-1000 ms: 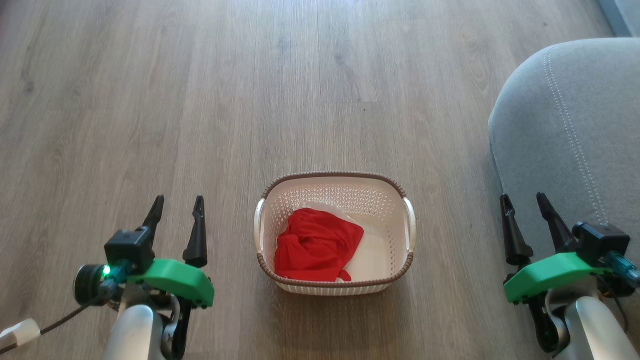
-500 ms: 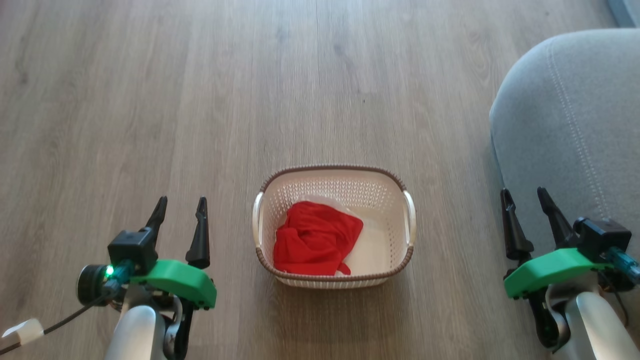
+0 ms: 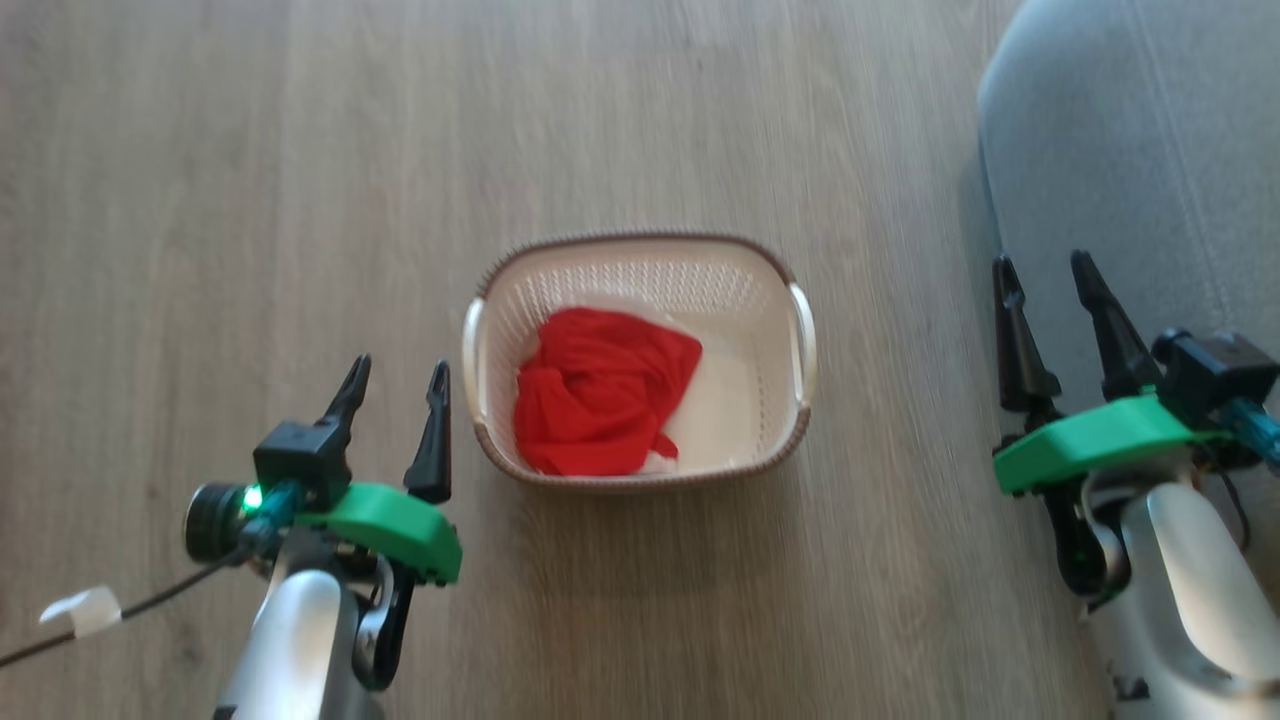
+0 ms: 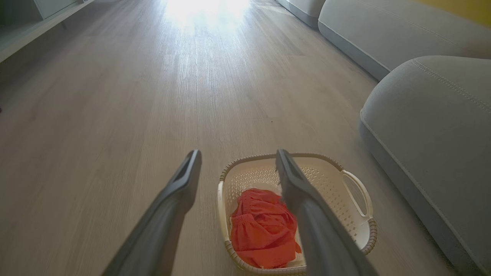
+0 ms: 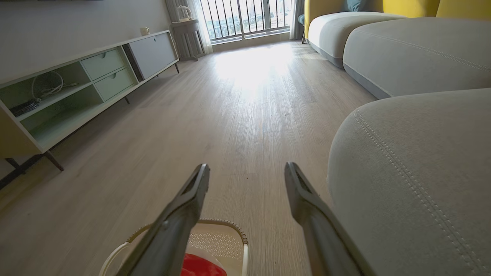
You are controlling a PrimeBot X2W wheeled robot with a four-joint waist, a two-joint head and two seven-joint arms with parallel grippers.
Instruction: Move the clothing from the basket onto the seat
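The clothing (image 3: 600,390) lies crumpled in the basket (image 3: 640,243), toward its left half. It is just right of the left claw (image 3: 400,362), whose nearer finger stands just beside the basket's left wall, apart from it. The right claw (image 3: 1041,259) hangs well to the basket's right, at the edge of the grey seat (image 3: 1150,130). Both claws have their fingers apart, holding nothing. The clothing is bright red and bunched in folds, with white fabric showing at its far and right edges. The basket — cream, perforated, brown-rimmed — sits on the wooden floor (image 3: 250,200).
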